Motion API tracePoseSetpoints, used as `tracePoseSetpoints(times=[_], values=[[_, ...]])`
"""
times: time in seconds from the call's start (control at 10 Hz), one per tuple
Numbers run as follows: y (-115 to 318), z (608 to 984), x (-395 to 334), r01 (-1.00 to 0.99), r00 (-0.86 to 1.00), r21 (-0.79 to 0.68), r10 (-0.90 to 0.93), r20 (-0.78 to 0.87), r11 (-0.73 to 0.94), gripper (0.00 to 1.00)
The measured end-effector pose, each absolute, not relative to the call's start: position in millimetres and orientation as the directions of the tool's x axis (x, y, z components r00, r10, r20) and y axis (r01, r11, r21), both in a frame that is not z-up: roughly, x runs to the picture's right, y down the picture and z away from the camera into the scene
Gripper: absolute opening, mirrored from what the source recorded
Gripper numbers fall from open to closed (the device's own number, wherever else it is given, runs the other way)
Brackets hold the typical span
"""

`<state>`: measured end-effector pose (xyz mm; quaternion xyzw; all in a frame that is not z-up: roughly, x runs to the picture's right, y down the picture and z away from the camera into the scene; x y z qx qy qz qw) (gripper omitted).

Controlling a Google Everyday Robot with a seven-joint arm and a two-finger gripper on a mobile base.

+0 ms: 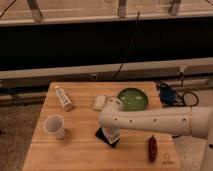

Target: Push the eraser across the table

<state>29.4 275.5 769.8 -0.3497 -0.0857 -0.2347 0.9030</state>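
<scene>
The black flat eraser (103,135) lies on the light wooden table (75,155), near the middle of its front half. My white arm reaches in from the right, and the gripper (112,132) is down right at the eraser's right side, covering part of it. Only the eraser's left end, front edge and right corner show.
A white cup (54,126) stands at the front left. A small bottle (63,97) lies at the back left. A pale block (100,102) and a green bowl (132,99) sit at the back. A dark red elongated thing (152,148) lies front right. A blue device with cables (170,95) is off the right edge.
</scene>
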Motion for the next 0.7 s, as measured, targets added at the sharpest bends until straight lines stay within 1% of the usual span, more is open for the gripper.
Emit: tracePoseSetpoints(times=[0.7], values=[[271.1, 775.2, 21.0, 0.512, 0.859, -0.582, -0.390, 0.333, 0.632, 0.03]])
